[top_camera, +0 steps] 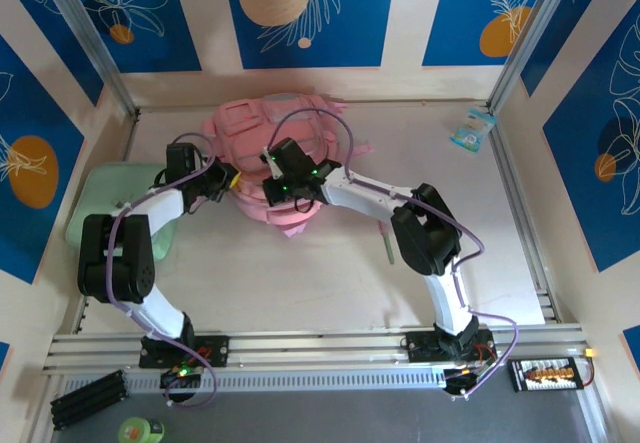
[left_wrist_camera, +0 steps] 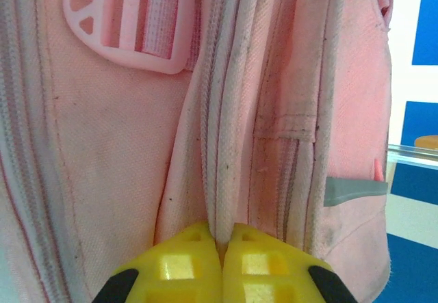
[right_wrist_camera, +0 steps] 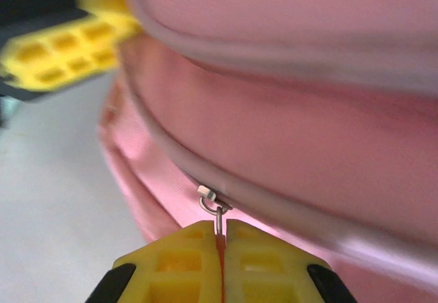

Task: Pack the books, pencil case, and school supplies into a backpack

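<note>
Backpack (top_camera: 245, 128) first: the pink bag lies slumped at the middle back of the table (top_camera: 300, 283), and both arms reach in to its near side. The left gripper (left_wrist_camera: 222, 240) has its yellow fingers pressed together on a piped seam of the bag, pinching a fold of fabric beside a pocket. The right gripper (right_wrist_camera: 220, 238) is clamped on the zipper pull (right_wrist_camera: 216, 206), whose small metal ring stands just above its fingertips along the bag's curved zip line.

From where I stand, this looks like the very start of the job: one arm bracing the bag, the other set to draw the zip. I cannot tell whether the zip has parted at all. Nothing looks packed. The green pen (top_camera: 386, 240) lies on the bare table beside the right arm, well apart from the bag. A mint-green case (top_camera: 105, 193) sits at the left edge under the left arm, and a small blue-and-white packet (top_camera: 472, 129) rests in the far right corner. Opening the bag and loading it both seem to remain.
</note>
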